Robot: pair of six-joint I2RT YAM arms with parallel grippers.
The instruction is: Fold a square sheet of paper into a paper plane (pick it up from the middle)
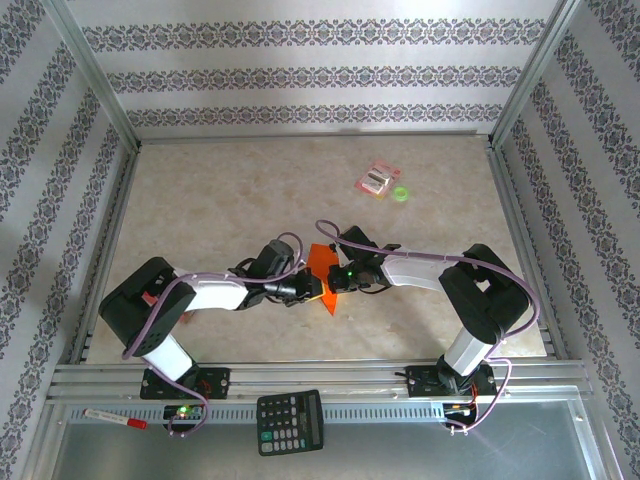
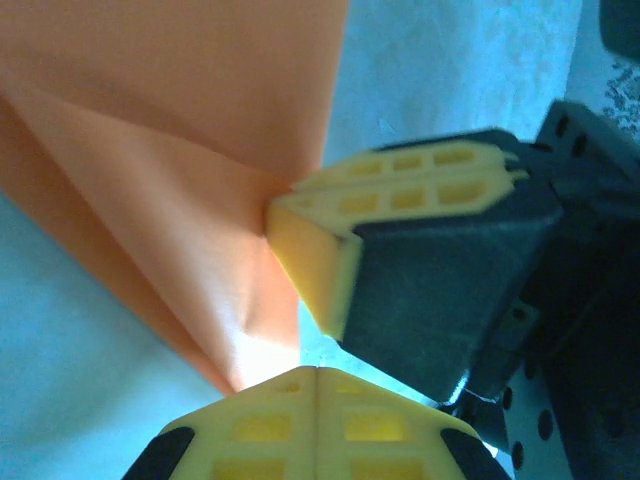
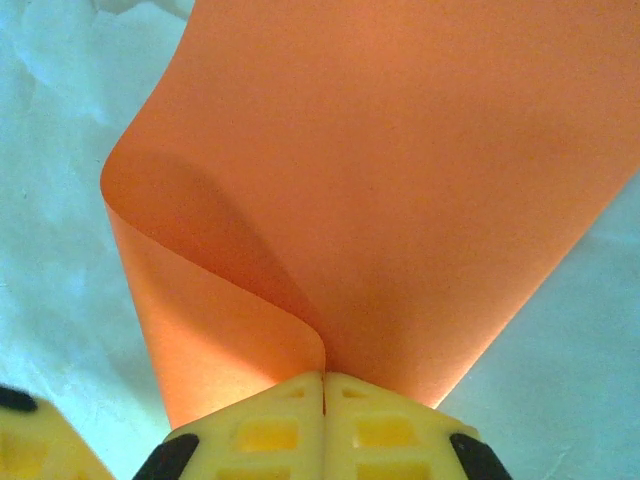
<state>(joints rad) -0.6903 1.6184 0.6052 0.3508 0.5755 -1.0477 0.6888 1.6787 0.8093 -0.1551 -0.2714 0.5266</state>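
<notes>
Jaws on my right gripper (image 3: 323, 378) were clamped tight on the orange sheet of paper (image 3: 400, 180), which curled up from the pinch, around the middle of the table (image 1: 200, 200) between both arms. My left gripper (image 2: 315, 372) was closed too, just beside the sheet's folded part, with nothing in its grip.

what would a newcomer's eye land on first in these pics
The bright orange sheet of paper stands out first, partly folded and curled at the centre of the table. The left gripper and right gripper are close together there, only the right one shut on it. A black calculator lies apart at the near edge, between the arm bases.
</notes>
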